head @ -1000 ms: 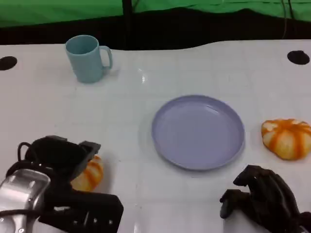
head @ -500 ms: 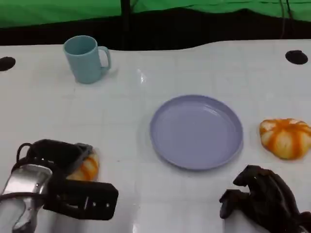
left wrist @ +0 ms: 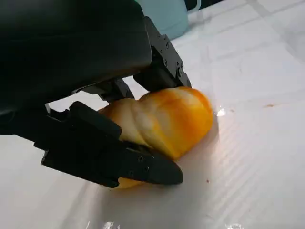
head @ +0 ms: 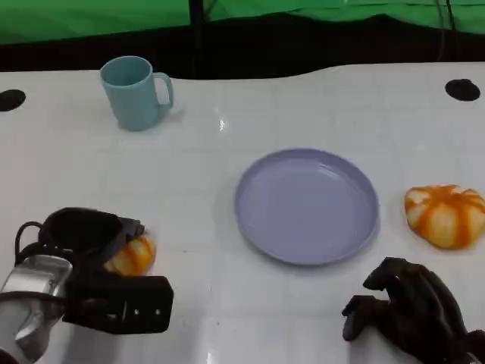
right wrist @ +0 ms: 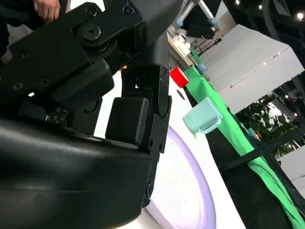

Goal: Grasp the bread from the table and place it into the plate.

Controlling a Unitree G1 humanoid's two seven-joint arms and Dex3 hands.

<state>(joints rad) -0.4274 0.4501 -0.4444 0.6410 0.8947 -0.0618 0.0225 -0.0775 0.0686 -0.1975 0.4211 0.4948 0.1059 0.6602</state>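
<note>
An orange-and-white bread roll [head: 133, 255] lies on the white table at the front left. My left hand [head: 89, 241] is over it from the left. In the left wrist view its fingers [left wrist: 119, 162] close on both sides of the bread roll [left wrist: 167, 117], which still touches the table. The lilac plate [head: 307, 205] stands empty in the middle, well to the right of that hand. A second bread roll [head: 445, 215] lies to the right of the plate. My right hand [head: 409, 311] hovers at the front right with its fingers curled in, holding nothing.
A light blue mug [head: 135, 92] stands at the back left. Black round marks [head: 464, 89] sit at the table's far corners. The right wrist view shows the plate's rim [right wrist: 190, 200], the mug [right wrist: 202, 117] and a person's hand [right wrist: 46, 7] beyond the table.
My left hand and forearm have drawn a little to the left and its fingers have settled closer round the bread. The bread has barely shifted. The right hand has not moved.
</note>
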